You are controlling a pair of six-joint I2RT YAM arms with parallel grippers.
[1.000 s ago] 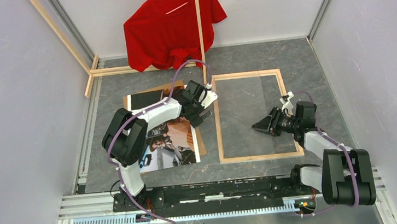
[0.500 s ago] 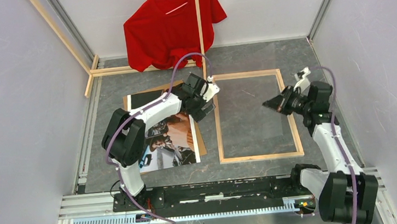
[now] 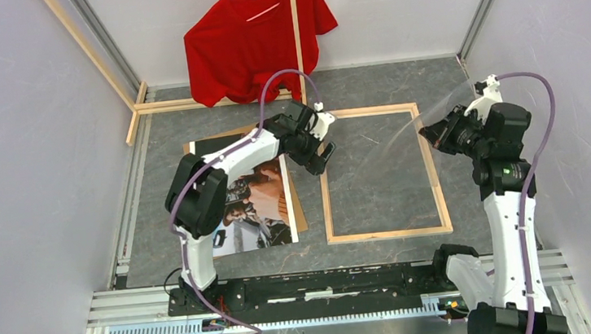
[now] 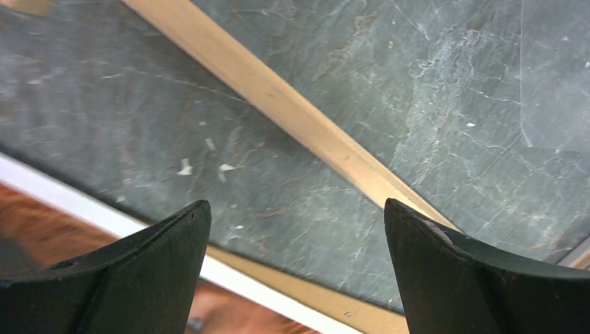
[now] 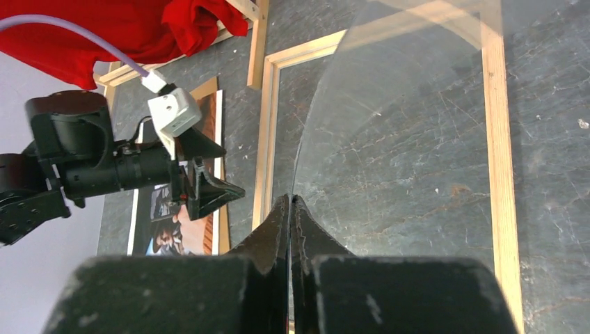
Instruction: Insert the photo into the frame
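Grey table point(image 3: 366, 86) carries everything. Nearest, toward its left edge, the photo point(image 3: 259, 207) lies face up on a brown cardboard sheet point(image 3: 228, 132), not yet in the frame point(image 3: 389, 233), which lies flat just right of it. My left gripper point(image 3: 322, 154) hangs wide open over the frame's left rail. My right gripper point(image 5: 291, 200) pinches a clear sheet point(image 5: 417, 104), held tilted above the frame. Loading the photo is still left to do.

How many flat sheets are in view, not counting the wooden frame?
3. The photo lies left of the frame, brown cardboard lies under it, and a clear sheet is pinched in the right gripper above the frame. Others could hide beneath.
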